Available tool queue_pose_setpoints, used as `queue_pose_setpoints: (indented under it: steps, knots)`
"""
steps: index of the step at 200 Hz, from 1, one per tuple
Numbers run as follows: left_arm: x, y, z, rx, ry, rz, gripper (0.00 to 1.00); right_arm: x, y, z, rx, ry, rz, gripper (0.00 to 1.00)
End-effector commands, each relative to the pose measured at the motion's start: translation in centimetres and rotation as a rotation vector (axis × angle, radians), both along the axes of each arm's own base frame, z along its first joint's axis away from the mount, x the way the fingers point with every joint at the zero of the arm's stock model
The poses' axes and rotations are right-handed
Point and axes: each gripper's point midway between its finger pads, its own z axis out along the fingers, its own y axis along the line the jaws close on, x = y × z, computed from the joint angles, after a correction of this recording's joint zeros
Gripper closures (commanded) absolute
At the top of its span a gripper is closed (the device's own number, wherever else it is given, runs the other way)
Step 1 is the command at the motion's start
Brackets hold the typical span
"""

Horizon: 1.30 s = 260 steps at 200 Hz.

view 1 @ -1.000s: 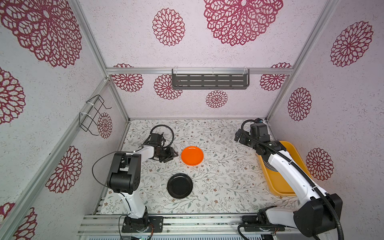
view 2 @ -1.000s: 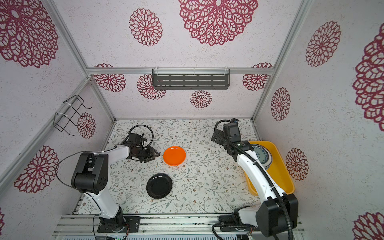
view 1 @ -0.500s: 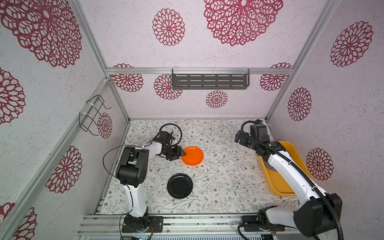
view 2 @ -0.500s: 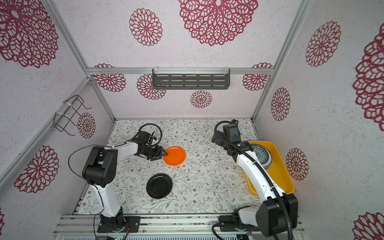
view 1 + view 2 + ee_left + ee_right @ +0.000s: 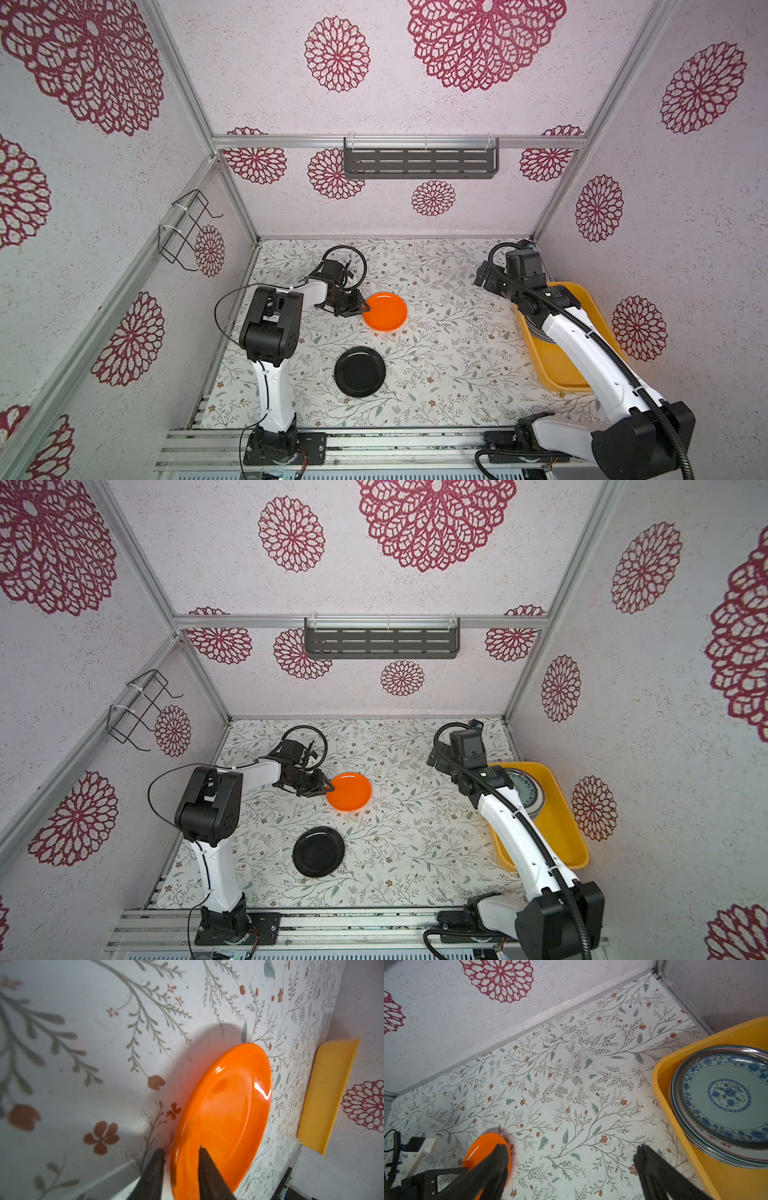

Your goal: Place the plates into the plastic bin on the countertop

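Spreading under everything, the leafy countertop [image 5: 449, 353] carries the yellow-orange plastic bin [image 5: 557, 812] at its right edge, with a stack of plates [image 5: 708, 1142] inside, topped by a blue-floral plate [image 5: 724, 1095]. 1 black plate [image 5: 360, 371] and 1 orange plate [image 5: 384, 311] lie outside. The left gripper [image 5: 181, 1149] straddles the orange rim, firm pinch unclear; the right gripper [image 5: 572, 1147] gapes, empty.

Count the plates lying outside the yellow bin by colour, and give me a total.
Orange plate: 1
Black plate: 1
Total: 2
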Motion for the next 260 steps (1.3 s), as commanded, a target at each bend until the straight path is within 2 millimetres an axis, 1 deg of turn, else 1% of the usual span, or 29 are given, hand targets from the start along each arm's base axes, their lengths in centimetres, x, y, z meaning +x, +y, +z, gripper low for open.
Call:
queue_pose_setpoints:
  steps: [1, 34, 52, 63, 76, 89, 96, 97, 99, 103, 114, 124, 147, 161, 182, 214, 223, 239, 247, 260]
  knots:
    - [-0.4, 0.4, -1.3, 0.044, 0.022, -0.009, 0.79, -0.2, -0.8, 0.9, 0.008, -0.033, -0.036, 0.01]
    - [-0.2, 0.3, -0.1, 0.034, -0.001, -0.008, 0.92, -0.3, -0.4, 1.0, 0.03, -0.034, -0.019, 0.01]
    - [0.1, 0.3, 1.0, 0.037, -0.016, 0.0, 0.96, 0.1, -0.2, 1.0, 0.051, -0.054, -0.012, 0.01]
    - [0.4, 0.4, 1.9, 0.035, -0.028, 0.008, 0.97, 1.0, 0.2, 1.0, 0.089, -0.097, -0.003, 0.01]
    - [0.8, 0.4, 3.1, 0.037, -0.038, 0.019, 0.99, 2.8, 0.9, 1.2, 0.147, -0.149, 0.036, 0.01]
    - [1.4, 0.5, 4.4, 0.046, -0.058, 0.041, 1.0, 4.5, 1.4, 1.5, 0.16, -0.155, 0.07, 0.01]
    - [1.6, 0.5, 4.5, 0.048, -0.058, 0.052, 1.0, 5.2, 1.8, 1.5, 0.149, -0.142, 0.09, 0.01]
    - [1.7, 0.5, 5.3, 0.043, -0.075, 0.054, 1.0, 5.3, 1.8, 1.5, 0.149, -0.14, 0.092, 0.01]
    - [1.8, 0.5, 6.0, 0.039, -0.091, 0.057, 1.0, 5.4, 1.9, 1.5, 0.147, -0.136, 0.097, 0.01]
    - [1.8, 0.5, 6.5, 0.039, -0.099, 0.062, 1.0, 5.7, 2.2, 1.4, 0.149, -0.129, 0.107, 0.01]
    - [1.9, 0.7, 7.5, 0.04, -0.107, 0.075, 1.0, 6.4, 3.2, 0.8, 0.178, -0.115, 0.147, 0.01]
    - [1.9, 0.7, 8.2, 0.035, -0.117, 0.078, 1.0, 6.9, 4.5, 0.2, 0.227, -0.113, 0.197, 0.01]
    - [2.1, 0.5, 9.8, 0.012, -0.131, 0.099, 1.0, 7.4, 7.4, -1.3, 0.357, -0.097, 0.294, 0.01]
    - [2.6, 0.1, 11.0, -0.018, -0.148, 0.114, 1.0, 7.4, 9.0, -2.1, 0.392, -0.078, 0.342, 0.01]
    - [3.3, -0.7, 12.5, -0.055, -0.185, 0.129, 1.0, 7.0, 11.6, -2.2, 0.426, -0.08, 0.423, 0.01]
    - [3.5, -2.6, 13.4, -0.063, -0.19, 0.103, 1.0, 6.1, 15.3, -3.1, 0.46, -0.048, 0.541, 0.03]
    - [3.5, -3.2, 13.7, -0.066, -0.196, 0.089, 1.0, 5.9, 16.2, -3.5, 0.468, -0.032, 0.56, 0.04]
    - [3.3, -4.3, 14.1, -0.07, -0.197, 0.066, 1.0, 5.6, 17.6, -4.4, 0.478, -0.003, 0.59, 0.11]
    - [3.2, -4.6, 14.3, -0.073, -0.198, 0.057, 1.0, 5.7, 18.0, -4.9, 0.473, 0.011, 0.587, 0.13]
    - [3.1, -5.3, 14.5, -0.083, -0.196, 0.041, 1.0, 5.9, 17.8, -5.9, 0.454, 0.027, 0.554, 0.17]
